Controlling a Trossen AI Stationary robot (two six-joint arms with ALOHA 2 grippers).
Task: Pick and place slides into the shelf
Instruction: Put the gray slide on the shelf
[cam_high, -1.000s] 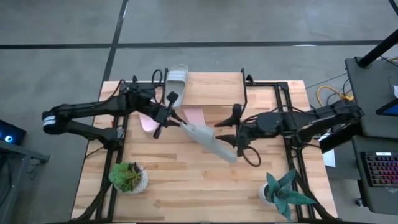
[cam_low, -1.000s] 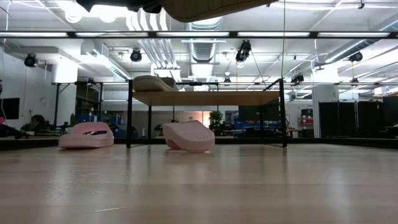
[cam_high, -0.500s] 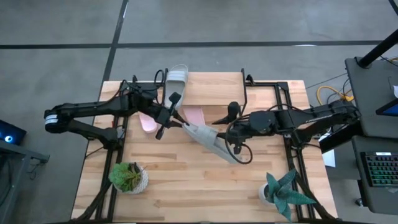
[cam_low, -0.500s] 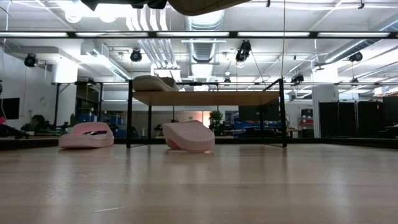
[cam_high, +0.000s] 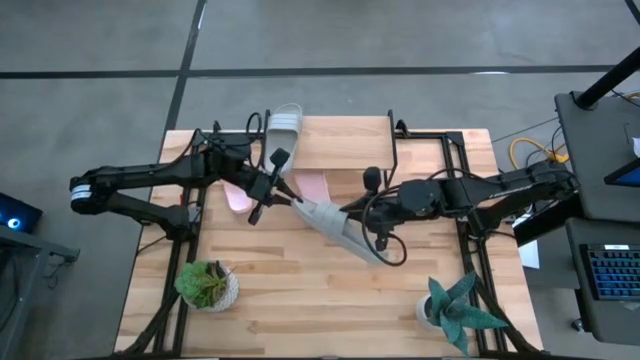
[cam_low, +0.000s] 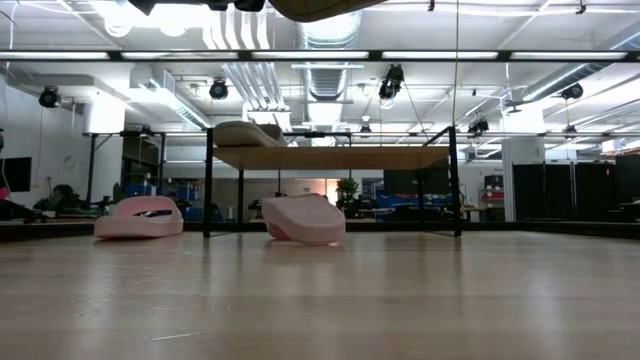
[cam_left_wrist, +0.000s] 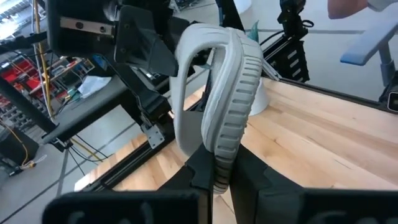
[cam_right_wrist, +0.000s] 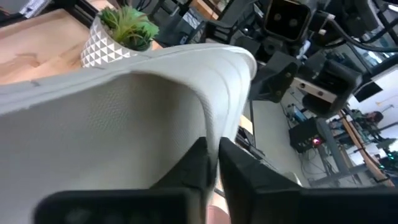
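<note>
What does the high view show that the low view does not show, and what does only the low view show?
Only the high view shows both arms holding one grey slide between them: the left gripper at one end, the right gripper near its middle, plus two potted plants.

Only the low view shows the open space under the shelf and the room behind it.

Both show the shelf, a grey slide on top, and two pink slides on the table, one below the shelf.
</note>
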